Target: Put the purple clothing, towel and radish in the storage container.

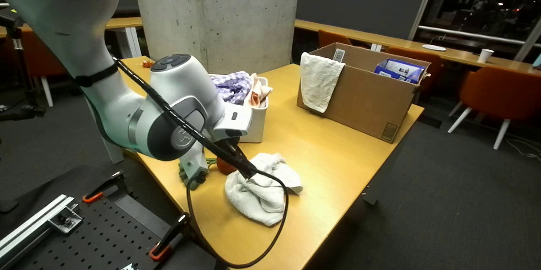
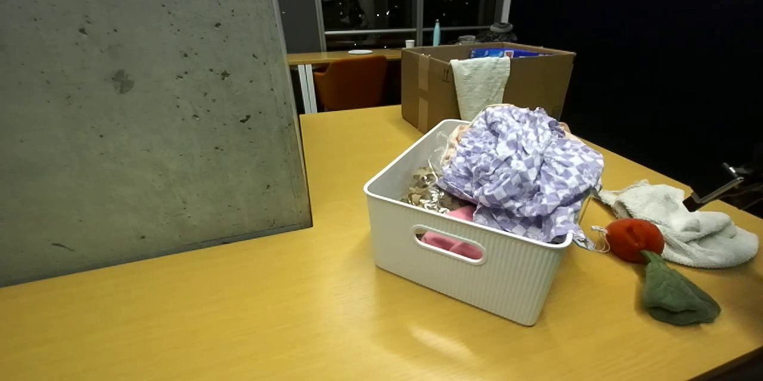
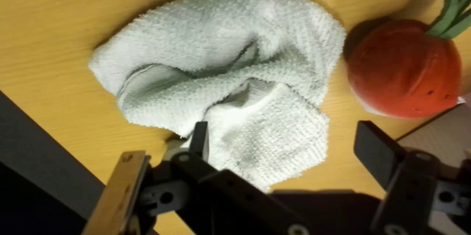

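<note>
Exterior view, storage container (image 2: pixel 465 283), purple clothing (image 2: pixel 524 169) inside

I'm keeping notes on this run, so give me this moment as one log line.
gripper: open, over towel | towel: on table | radish: on table | purple clothing: heaped in storage container, partly overhanging

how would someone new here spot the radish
On the wooden table, find the light grey storage container topped with purple clothing. Just beside it, near the crumpled white towel, lies the radish. Among these, it alone is round, red and green-leafed.
</note>
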`<action>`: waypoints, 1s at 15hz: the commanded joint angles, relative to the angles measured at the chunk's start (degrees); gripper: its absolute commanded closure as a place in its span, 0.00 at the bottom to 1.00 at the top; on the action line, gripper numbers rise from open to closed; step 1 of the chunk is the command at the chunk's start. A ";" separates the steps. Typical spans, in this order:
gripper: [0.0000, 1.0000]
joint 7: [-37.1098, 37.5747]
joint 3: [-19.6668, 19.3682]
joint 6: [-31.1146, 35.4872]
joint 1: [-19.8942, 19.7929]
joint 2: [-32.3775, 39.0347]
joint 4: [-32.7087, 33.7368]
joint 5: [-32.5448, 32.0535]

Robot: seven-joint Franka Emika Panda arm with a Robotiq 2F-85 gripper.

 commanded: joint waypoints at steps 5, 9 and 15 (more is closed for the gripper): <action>0.00 -15.37 12.43 0.08 -9.72 4.74 4.12 17.29; 0.00 -17.59 16.27 -0.18 -12.56 9.29 7.71 19.56; 0.00 -19.35 18.15 -0.19 -15.49 12.40 9.06 20.34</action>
